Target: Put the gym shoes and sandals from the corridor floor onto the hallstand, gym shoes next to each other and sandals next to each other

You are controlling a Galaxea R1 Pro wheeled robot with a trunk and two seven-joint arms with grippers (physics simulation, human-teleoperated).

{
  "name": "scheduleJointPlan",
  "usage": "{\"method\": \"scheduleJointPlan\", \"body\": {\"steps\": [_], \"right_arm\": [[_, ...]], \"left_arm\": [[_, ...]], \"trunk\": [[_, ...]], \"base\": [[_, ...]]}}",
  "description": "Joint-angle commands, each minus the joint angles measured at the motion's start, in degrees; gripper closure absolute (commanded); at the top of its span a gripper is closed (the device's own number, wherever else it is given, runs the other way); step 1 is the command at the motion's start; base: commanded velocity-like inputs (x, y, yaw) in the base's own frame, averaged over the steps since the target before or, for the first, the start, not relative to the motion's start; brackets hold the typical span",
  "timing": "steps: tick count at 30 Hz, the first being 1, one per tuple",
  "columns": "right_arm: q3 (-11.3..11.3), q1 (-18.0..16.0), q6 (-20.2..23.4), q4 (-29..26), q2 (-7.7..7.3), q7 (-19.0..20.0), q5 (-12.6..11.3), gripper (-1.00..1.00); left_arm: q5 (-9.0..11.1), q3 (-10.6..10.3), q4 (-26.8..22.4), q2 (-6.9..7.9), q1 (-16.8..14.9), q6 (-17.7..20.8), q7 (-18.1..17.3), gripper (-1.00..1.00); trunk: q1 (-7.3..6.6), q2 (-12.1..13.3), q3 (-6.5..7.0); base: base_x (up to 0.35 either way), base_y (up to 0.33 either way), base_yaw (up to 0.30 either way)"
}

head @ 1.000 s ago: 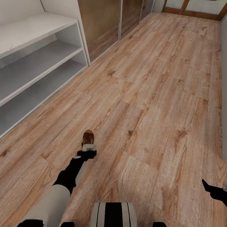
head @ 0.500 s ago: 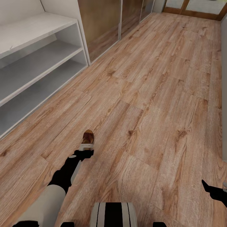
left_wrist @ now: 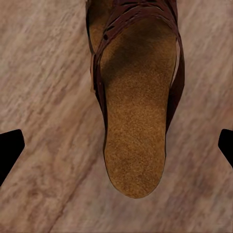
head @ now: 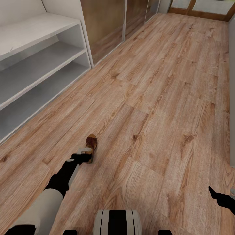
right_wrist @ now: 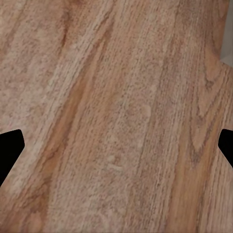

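Wood floor: light brown wood-grain plank corridor floor (head: 156,107) ran from the robot's base up to the far doors; in the right wrist view its grain (right_wrist: 116,116) lay bare between the finger tips.
Sandal: one small dark brown slip-on sandal with a woven strap and tan cork-like footbed (head: 91,143) lay flat on the floor planks, near the head view's lower left, well apart from the rack's front edge. In the left wrist view the sandal (left_wrist: 138,97) showed heel end nearest the camera, strap end at the far side.
Left gripper: the left gripper (head: 82,152) sat low over the sandal's heel end, at the end of the black and cream left arm (head: 55,186). In the left wrist view the left gripper (left_wrist: 116,148) had its two black fingertips (left_wrist: 9,148) spread wide apart, one on each side of the sandal, neither touching it.
Right gripper: the right gripper (head: 225,199) showed at the head view's right edge, low above the floor. In the right wrist view the right gripper (right_wrist: 116,145) had its black tips far apart with nothing between them but floor.
Rack: the low grey-white hallstand with a flat top and two open shelf levels (head: 36,75) stood along the floor's left side; the shelves seen held nothing.
Wall panels: brown glossy panels (head: 104,23) stood beyond the rack's far end.
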Motion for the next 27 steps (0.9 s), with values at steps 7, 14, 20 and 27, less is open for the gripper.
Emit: {"method": "scheduleJointPlan", "body": {"steps": [7, 14, 20, 27], "right_arm": [[0.00, 0.00, 0.00, 0.00, -0.01, 0.01, 0.00, -1.00], [-0.02, 0.00, 0.00, 0.00, 0.05, -0.04, -0.07, -1.00], [-0.04, 0.00, 0.00, 0.00, 0.01, -0.20, -0.08, -1.00], [-0.06, 0.16, 0.07, -0.05, 0.07, 0.14, -0.19, -1.00]], "left_arm": [[0.09, -0.21, -0.16, -0.48, -0.33, -0.02, 0.10, -1.00], [0.10, -0.27, -0.49, -1.88, -0.94, -0.03, 0.18, -1.00], [0.06, -0.37, -0.23, -4.06, -1.16, 0.02, 3.31, -1.00], [0.11, -0.30, 0.17, -5.15, -1.20, -0.03, 6.77, -1.00]], "trunk": [[0.00, 0.00, 0.00], [0.00, 0.00, 0.00], [0.00, 0.00, 0.00], [0.00, 0.00, 0.00]], "base": [[0.000, 0.000, 0.000], [0.000, 0.000, 0.000], [0.000, 0.000, 0.000], [0.000, 0.000, 0.000]]}}
